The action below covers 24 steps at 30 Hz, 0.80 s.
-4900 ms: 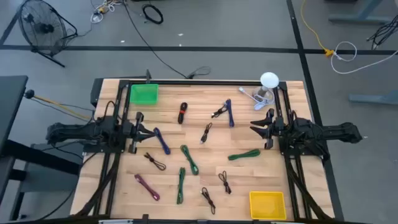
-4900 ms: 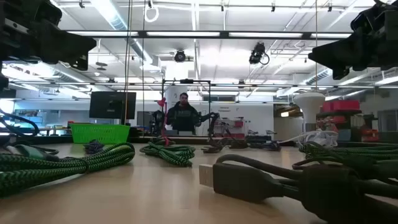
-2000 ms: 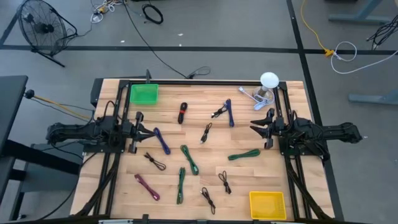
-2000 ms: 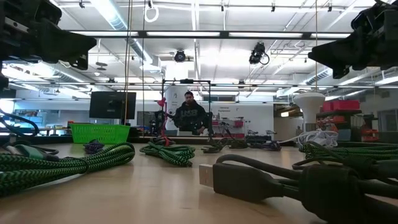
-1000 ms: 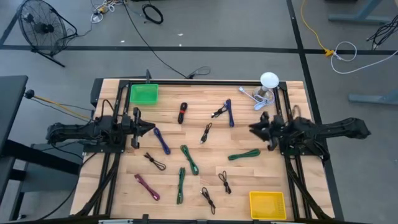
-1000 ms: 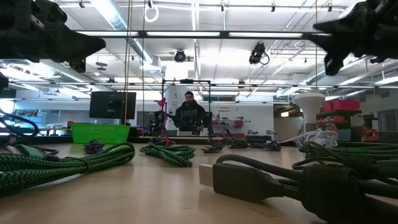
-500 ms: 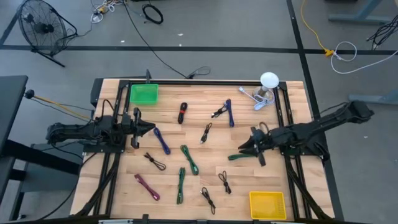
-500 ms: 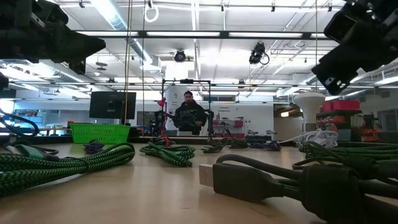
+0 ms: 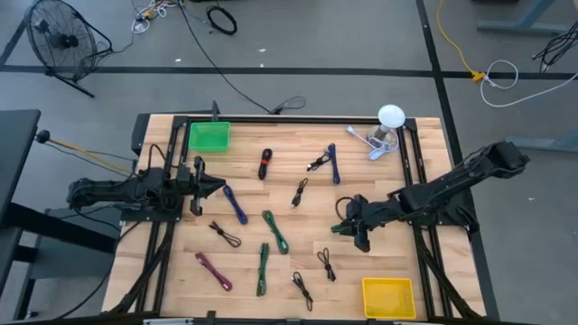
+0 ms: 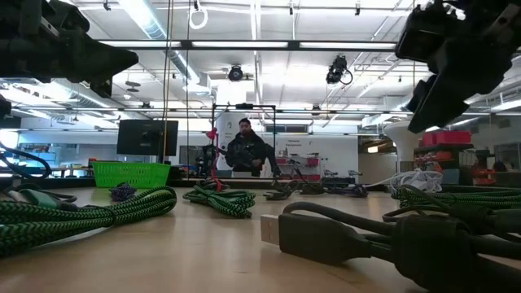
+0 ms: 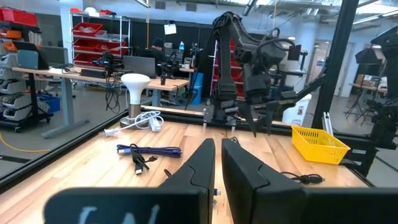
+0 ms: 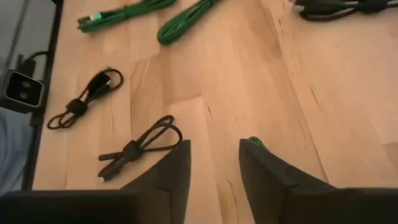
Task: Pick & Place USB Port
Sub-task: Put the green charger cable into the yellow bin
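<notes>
From above, my right arm covers one end of the green cable [image 9: 359, 224], so I can't tell if it touches it. In the right wrist view only a tiny green tip [image 12: 256, 143] peeks past a finger [image 12: 267, 171]; the rest is hidden. The black cables [image 9: 326, 263] look too small from above to tell their plug ends. In the low view the near black plug [image 10: 326, 236] is clear, and only its cable runs off the picture's edge. The person [image 10: 246, 152] far behind is too small to make out.
</notes>
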{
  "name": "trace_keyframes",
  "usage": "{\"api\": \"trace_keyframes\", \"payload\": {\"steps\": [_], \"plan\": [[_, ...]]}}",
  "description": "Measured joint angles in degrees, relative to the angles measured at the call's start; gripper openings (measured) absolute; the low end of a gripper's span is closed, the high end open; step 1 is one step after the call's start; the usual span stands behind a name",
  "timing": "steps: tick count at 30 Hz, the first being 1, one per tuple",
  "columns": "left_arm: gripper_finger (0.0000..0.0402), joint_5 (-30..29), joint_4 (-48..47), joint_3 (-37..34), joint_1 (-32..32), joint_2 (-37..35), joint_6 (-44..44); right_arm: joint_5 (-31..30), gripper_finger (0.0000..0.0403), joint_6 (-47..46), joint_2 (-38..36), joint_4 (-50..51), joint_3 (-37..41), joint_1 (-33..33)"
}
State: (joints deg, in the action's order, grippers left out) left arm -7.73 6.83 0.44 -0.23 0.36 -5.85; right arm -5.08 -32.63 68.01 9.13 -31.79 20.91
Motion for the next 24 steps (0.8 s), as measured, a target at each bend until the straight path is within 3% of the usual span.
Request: {"api": "trace_keyframes", "payload": {"steps": [7,24], "plan": [[0.0032,0.00,-0.56,0.00,0.00,0.00,0.00,0.44,0.0195,-0.51,5.27,5.82,-1.31,-0.01],[0.0032,0.00,-1.03,-0.02,0.00,0.00,0.00,-2.95,0.0216,1.64,10.59,10.65,-1.31,-3.43]]}}
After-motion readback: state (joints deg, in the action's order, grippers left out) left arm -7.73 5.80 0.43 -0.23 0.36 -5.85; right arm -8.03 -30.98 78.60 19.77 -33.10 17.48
